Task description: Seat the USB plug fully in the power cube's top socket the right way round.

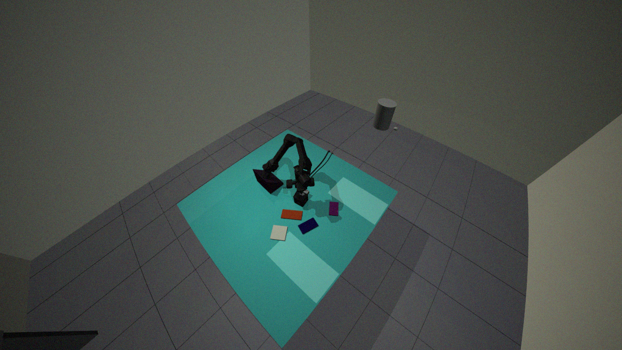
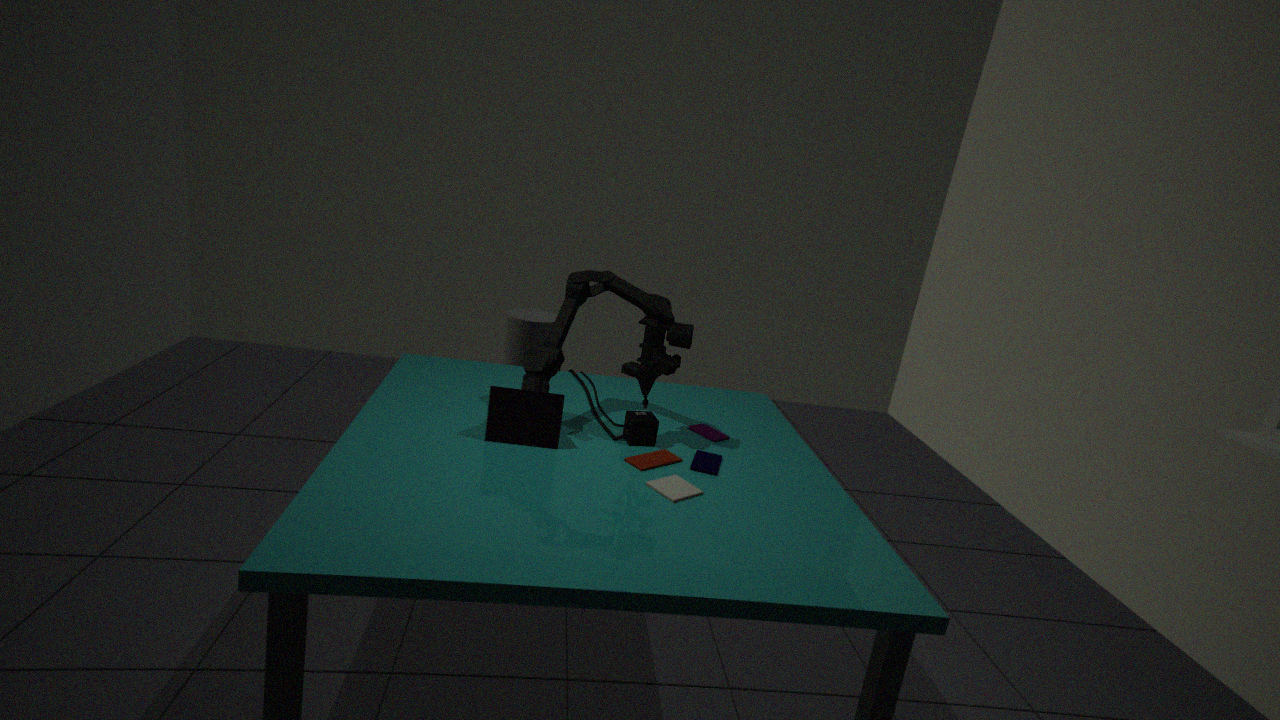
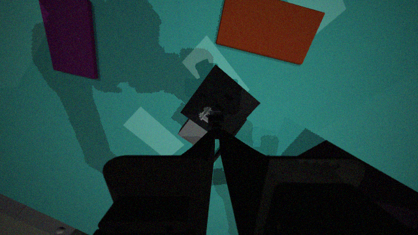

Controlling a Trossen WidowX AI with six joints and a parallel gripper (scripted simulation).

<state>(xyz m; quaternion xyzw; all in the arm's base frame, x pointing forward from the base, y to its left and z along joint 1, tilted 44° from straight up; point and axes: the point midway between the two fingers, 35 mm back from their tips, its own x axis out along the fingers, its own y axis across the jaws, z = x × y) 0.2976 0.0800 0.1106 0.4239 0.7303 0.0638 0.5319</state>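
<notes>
The black power cube stands on the teal table. A light metallic patch shows on its top, where the socket is; its details are too dark to read. My gripper points down over the cube, shut on the small dark USB plug. In the exterior view a narrow gap shows between the plug and the cube's top, so the plug appears out of the socket. Which way round the plug faces cannot be told.
An orange slab, navy slab, purple slab and white slab lie near the cube. A grey block adjoins it. Dark cables rise behind.
</notes>
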